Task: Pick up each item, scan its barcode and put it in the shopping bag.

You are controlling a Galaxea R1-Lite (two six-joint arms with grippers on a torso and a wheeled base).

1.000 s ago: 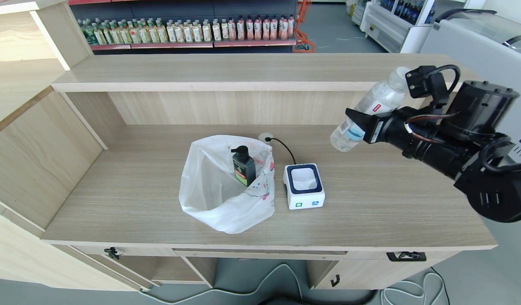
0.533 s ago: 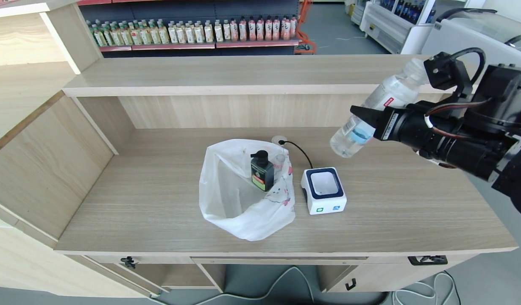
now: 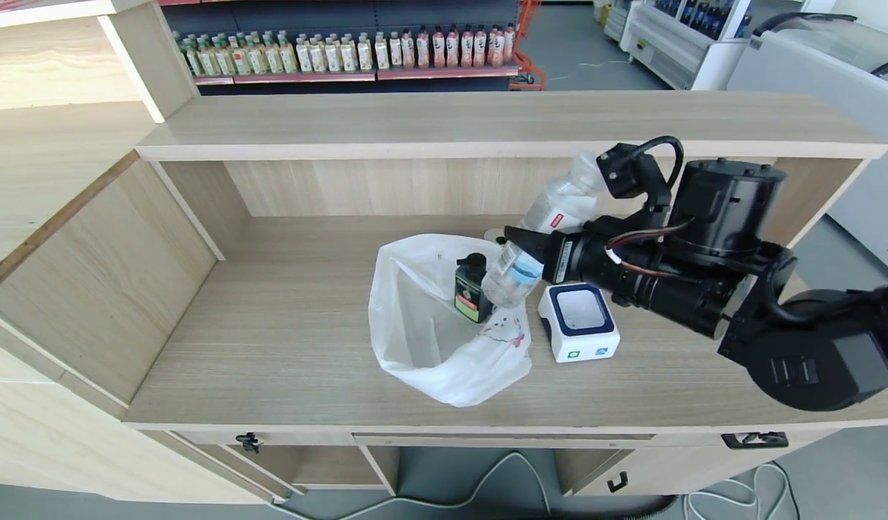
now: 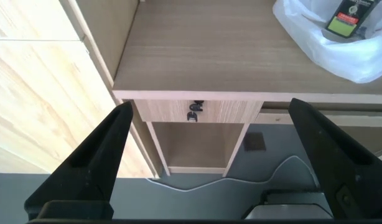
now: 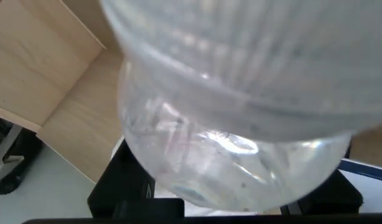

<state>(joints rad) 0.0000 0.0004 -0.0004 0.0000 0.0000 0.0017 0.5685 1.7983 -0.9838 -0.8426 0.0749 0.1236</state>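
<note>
**Clear plastic water bottle point(image 3: 514, 278) tipped over the bag mouth**

Pinched across its middle in my right gripper point(image 3: 536, 249), the water bottle hangs at a slant. Its base points down toward the open shopping bag point(image 3: 407, 318) and its neck points up toward the back wall of the countertop point(image 3: 270, 339). In the right wrist view the ribbed cap of the bottle point(image 5: 228, 143) sits directly in front of the lens. The base hovers over the bag's right-hand rim, just beside the dark pump bottle point(image 3: 472, 292) that already stands inside the bag.

The barcode scanner point(image 3: 579, 321), white with a navy rim, sits on the countertop just to the right of the bag and under my right forearm. Bag and scanner together occupy the middle of the countertop, closer to the front edge than to the back.

My left gripper point(image 4: 211, 124) hangs with its fingers spread wide and holds nothing. It is outside the front edge near the left corner, facing the drawer front below.

As I judge it, one item is bagged and this bottle is on its way in. I cannot tell whether its barcode has been read. What remains is to lower it clear of the rim and release. I see no other loose items on the countertop.
</note>
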